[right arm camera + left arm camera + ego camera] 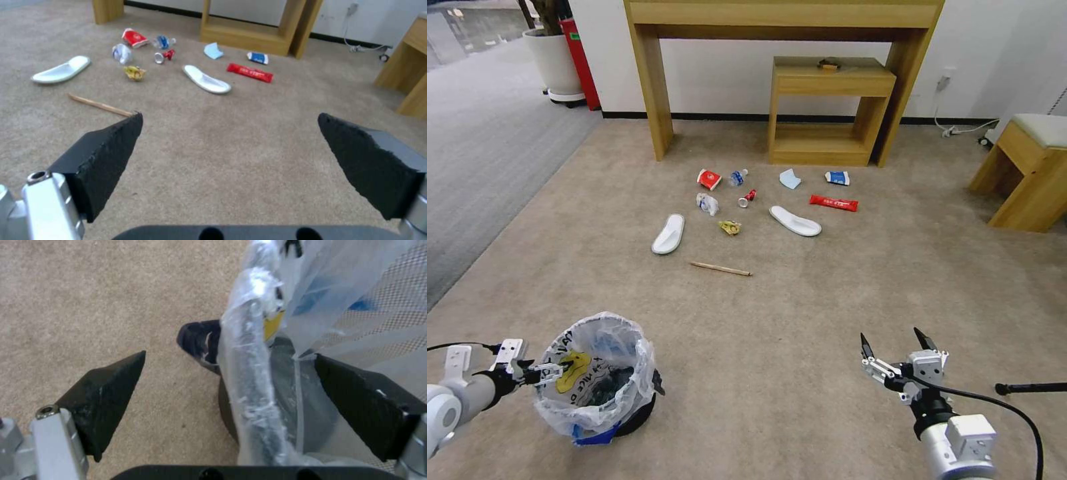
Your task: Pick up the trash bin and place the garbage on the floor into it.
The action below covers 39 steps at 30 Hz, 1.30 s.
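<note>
The trash bin (597,377), black with a crinkled printed bag, stands on the beige floor (774,320) at the near left. My left gripper (554,370) is open and straddles the bin's rim (249,380), one finger outside and one inside the bag. My right gripper (889,333) hangs open over bare carpet at the near right. The garbage lies farther ahead: two white slippers (668,233) (795,221), a wooden stick (720,269), a red cup (709,179), a small bottle (738,177), a red can (748,197), a red wrapper (834,203) and a light-blue mask (790,179).
A tall wooden table (650,80) and a low wooden shelf (827,107) stand against the far wall behind the litter. A wooden stool (1030,167) is at the right, a white plant pot (554,63) and grey ribbed carpet (480,153) at the left.
</note>
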Motion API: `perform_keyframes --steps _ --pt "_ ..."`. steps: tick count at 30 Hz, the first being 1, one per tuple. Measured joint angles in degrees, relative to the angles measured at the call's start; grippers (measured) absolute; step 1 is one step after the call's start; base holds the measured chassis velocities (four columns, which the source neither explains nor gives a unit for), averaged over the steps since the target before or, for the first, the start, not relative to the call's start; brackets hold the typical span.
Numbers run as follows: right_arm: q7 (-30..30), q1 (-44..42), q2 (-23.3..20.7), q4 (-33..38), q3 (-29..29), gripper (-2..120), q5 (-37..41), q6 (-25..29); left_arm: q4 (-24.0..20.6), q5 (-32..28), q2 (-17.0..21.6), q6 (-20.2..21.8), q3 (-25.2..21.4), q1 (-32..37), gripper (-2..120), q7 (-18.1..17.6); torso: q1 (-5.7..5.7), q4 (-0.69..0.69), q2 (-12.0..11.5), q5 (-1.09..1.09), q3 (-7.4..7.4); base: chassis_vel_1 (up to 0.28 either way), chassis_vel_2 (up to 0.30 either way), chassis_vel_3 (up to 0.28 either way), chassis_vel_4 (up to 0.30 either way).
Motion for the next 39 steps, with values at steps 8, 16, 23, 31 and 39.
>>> perform_keyframes --steps 8,16,23,31,39 --pt "0.6 -0.4 0.0 0.1 0.2 100 0.1 0.2 2.0 1.7 -0.5 0.4 0.9 -1.8 86 1.6 -0.01 0.01 0.0 0.03 -0.01 0.000 0.000 0.000 0.000" --pt "1.2 -0.5 0.1 0.7 0.1 100 0.1 0.0 3.0 2.5 -0.4 0.4 1.5 -2.8 58 4.4 -0.01 0.00 0.0 0.04 -0.01 0.000 0.000 0.000 0.000" --pt "1.6 -0.6 0.4 0.7 0.0 100 0.0 0.0 2.3 2.8 -0.4 0.5 1.5 -2.2 35 5.6 -0.01 -0.01 0.0 0.01 -0.01 0.000 0.000 0.000 0.000" --pt "2.7 -0.1 0.6 0.8 -0.4 100 -0.1 -0.9 -0.4 0.1 -0.3 1.0 0.5 -0.6 2 6.1 0.00 -0.02 0.0 -0.04 0.00 0.000 0.000 0.000 0.000" --pt "3.4 0.9 0.3 1.1 0.3 100 1.0 -1.8 -5.5 -4.4 -2.1 1.0 -1.3 0.7 0 1.8 0.00 0.00 0.0 0.01 0.01 0.000 0.000 0.000 0.000"
